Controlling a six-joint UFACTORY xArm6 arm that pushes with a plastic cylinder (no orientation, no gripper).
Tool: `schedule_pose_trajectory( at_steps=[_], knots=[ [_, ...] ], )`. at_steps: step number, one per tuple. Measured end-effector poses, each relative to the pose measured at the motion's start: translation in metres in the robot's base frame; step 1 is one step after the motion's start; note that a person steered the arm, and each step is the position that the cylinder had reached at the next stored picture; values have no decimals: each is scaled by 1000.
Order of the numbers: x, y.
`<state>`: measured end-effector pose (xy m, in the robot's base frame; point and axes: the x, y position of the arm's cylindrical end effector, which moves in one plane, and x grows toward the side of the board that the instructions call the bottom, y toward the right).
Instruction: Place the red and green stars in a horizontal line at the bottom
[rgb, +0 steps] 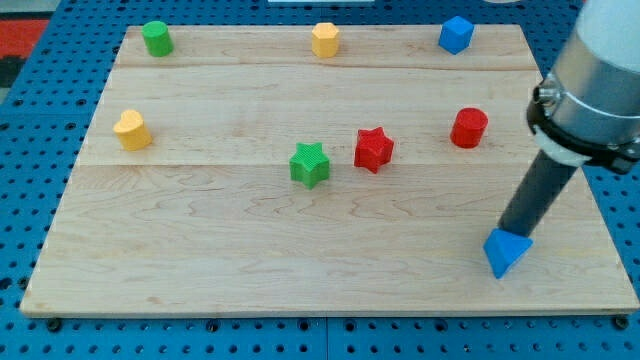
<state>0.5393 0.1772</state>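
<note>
The red star (373, 149) lies near the middle of the wooden board (200, 250). The green star (310, 164) lies just to its left and slightly lower, a small gap between them. My tip (507, 231) is at the view's lower right, far right of both stars, touching the top of a blue triangular block (505, 252).
A red cylinder (468, 128) stands right of the red star. A yellow heart-like block (132, 130) is at the left. Along the top edge are a green cylinder (156, 38), a yellow pentagon-like block (325, 40) and a blue block (455, 34).
</note>
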Motion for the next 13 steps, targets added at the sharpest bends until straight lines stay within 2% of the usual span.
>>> schedule_pose_trajectory(
  at_steps=[2,3,4,5,6,8,9,13],
  knots=[
    [-109,-20],
    [-149,-63],
    [-116,-140],
    [-55,-176],
    [-27,-199],
    [-1,-240],
    [4,-229],
    [-19,-226]
  ],
)
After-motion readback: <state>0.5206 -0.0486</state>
